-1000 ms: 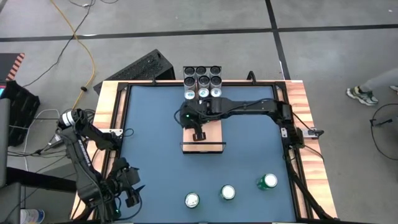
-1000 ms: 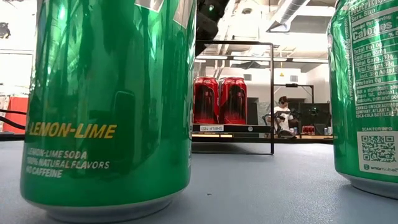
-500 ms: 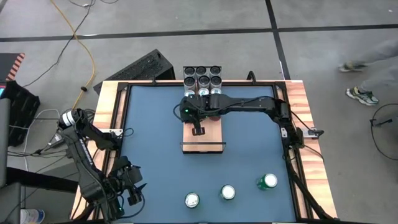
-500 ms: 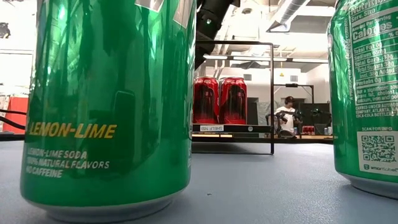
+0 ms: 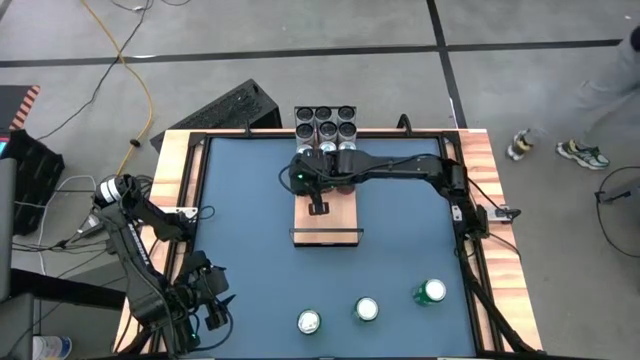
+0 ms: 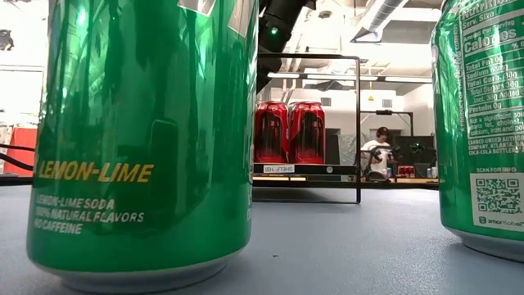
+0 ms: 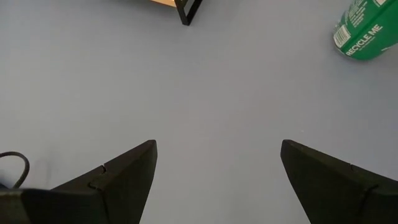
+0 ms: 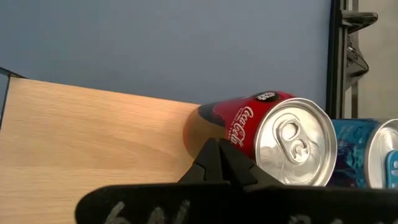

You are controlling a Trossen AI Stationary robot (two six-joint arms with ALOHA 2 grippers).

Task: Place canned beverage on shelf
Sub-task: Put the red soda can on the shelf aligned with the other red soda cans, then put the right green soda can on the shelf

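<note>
Overhead, the closed, empty right end effector (image 5: 319,208) hovers over bare shelf (image 5: 340,222) planking.

Shiny green lemon-lime soda cans (image 6: 143,139) with yellow lettering at left; red cola cans (image 6: 288,132) mid-frame; matte blue table (image 5: 250,250); pale wood plank shelf (image 8: 87,143).

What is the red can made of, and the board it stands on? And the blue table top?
The red Coca-Cola can looks like thin metal, probably aluminium: its top is bare shiny silver with a pull tab. The shelf under it looks like pale wood with a smooth matte face, since fine grain lines run along it. The table top is flat matte blue, perhaps a mat or painted board; I cannot tell which.
</note>
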